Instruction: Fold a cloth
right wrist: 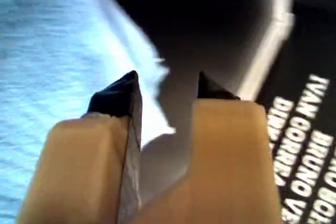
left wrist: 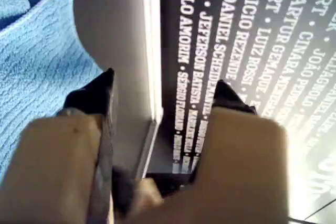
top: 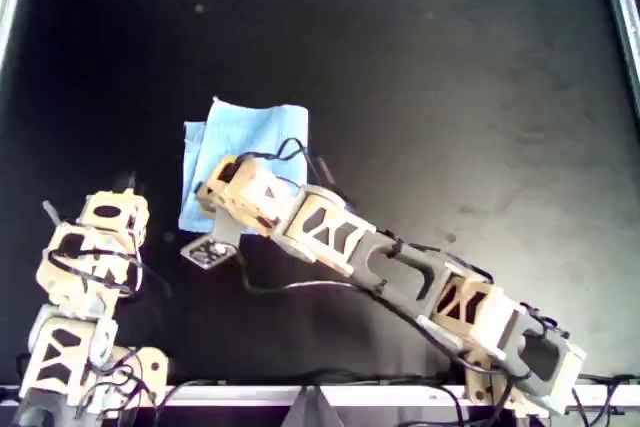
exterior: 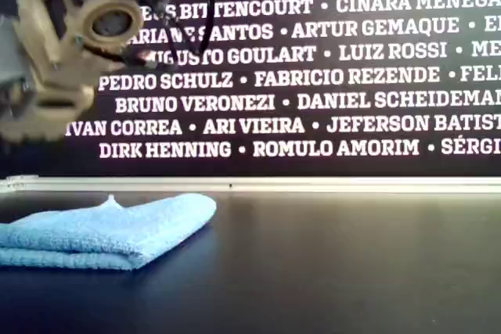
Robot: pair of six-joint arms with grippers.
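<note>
While it lies folded on the black bench (top: 450, 97), the cloth (top: 245, 142) is light blue, finely ribbed, both tools (left wrist: 163, 90) (right wrist: 165, 90) open, empty.

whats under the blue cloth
The cloth lies folded in layers on the black table, its own lower layers showing at the edge. Nothing else pokes out from beneath, though whatever the folds cover cannot be seen.

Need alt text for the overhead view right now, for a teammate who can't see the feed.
A folded light blue cloth lies on a black table, left of centre in the overhead view. One tan arm stretches from the lower right corner of the view, its end over the cloth's near edge. A second arm sits bunched at the lower left corner, clear of the cloth.
</note>
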